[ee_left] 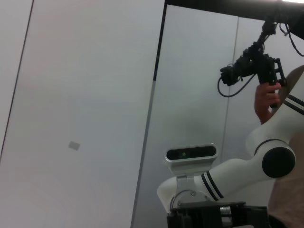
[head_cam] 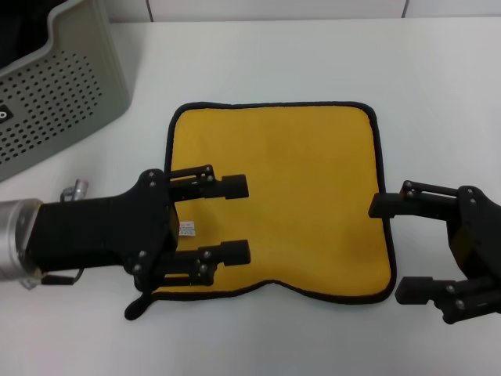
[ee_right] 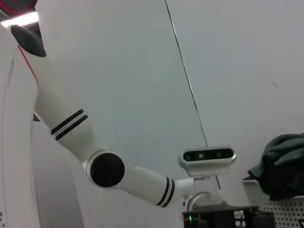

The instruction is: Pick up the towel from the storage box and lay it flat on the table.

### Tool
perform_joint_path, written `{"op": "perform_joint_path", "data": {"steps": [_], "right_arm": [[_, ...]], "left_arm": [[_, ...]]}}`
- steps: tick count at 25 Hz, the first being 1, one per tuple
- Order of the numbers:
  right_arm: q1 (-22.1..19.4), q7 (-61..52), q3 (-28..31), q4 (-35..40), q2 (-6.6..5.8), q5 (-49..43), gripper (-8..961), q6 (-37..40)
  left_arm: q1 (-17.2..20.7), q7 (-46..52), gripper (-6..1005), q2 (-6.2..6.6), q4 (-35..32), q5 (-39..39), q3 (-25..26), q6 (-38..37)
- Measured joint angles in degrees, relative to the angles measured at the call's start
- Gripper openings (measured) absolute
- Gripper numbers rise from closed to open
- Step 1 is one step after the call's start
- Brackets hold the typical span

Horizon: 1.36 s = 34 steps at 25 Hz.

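The towel [head_cam: 290, 196] lies spread flat on the white table [head_cam: 258, 337], yellow side up with black edging, a white tag [head_cam: 186, 229] and a black loop [head_cam: 135, 307] at its near left corner. My left gripper [head_cam: 235, 219] hovers over the towel's left edge, open, nothing between its fingers. Open too, my right gripper [head_cam: 401, 247] sits at the towel's right edge and holds nothing. The grey perforated storage box [head_cam: 55, 94] stands at the far left; its rim [ee_right: 251, 185] shows in the right wrist view.
Dark cloth [ee_right: 280, 164] rests in the storage box. In the left wrist view a person's hand holds a camera rig [ee_left: 256, 66]. White table surface stretches around the towel on all sides.
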State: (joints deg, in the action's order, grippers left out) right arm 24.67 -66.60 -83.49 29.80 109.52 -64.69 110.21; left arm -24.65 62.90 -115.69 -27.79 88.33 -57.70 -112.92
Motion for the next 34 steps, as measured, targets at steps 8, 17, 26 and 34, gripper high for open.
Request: {"op": "perform_joint_path", "data": {"steps": [8,17,26,34], "right_arm": [[0.3,0.0,0.0,0.0,-0.09,-0.1,872,-0.2],[0.1,0.2,0.0,-0.1,-0.07,0.1,872,-0.7],[0.0,0.2,1.2,-0.3,0.16,-0.1,872,-0.8],[0.0,0.2,1.4,-0.2,0.17,-0.2,872,-0.9]], "left_arm": [[2.4,-0.4,698,-0.41,0.0,-0.1,0.2,-1.3],[2.8,-0.5,698,-0.42,-0.1,-0.7,0.4,-1.8],[2.9,-0.5,698,-0.42,-0.1,-0.7,0.4,-1.9],[2.9,-0.3,698,-0.53,0.0,-0.7,0.1,-1.9]]}}
